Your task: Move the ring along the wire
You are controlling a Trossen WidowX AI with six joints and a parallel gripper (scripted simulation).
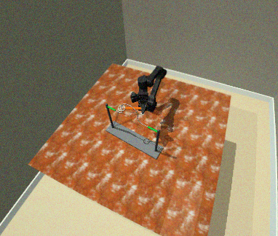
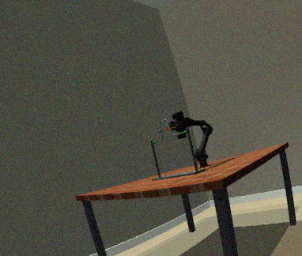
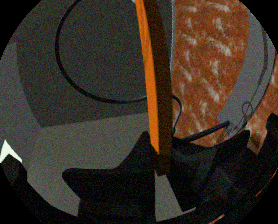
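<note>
Post (image 1: 110, 117) (image 2: 156, 160) at left of the top view, green wire section (image 1: 110, 108) (image 2: 155, 142) at its top. Ring (image 1: 121, 108) just right of that green, near the grey wire (image 1: 129, 105) (image 2: 163, 120); contact can't be told. Orange handle (image 1: 132, 108) (image 2: 167, 129) (image 3: 151, 75) runs right from ring into claw (image 1: 143, 109) (image 2: 175, 127) (image 3: 150, 135), claw closed on it, ring out beyond the fingertips. Far right: second green section (image 1: 153, 129) (image 2: 182, 133), second post (image 1: 157, 141) (image 2: 192, 152).

Orange handle (image 3: 154, 95) between black jaws, dark curved ring (image 3: 86, 93) beyond
</note>
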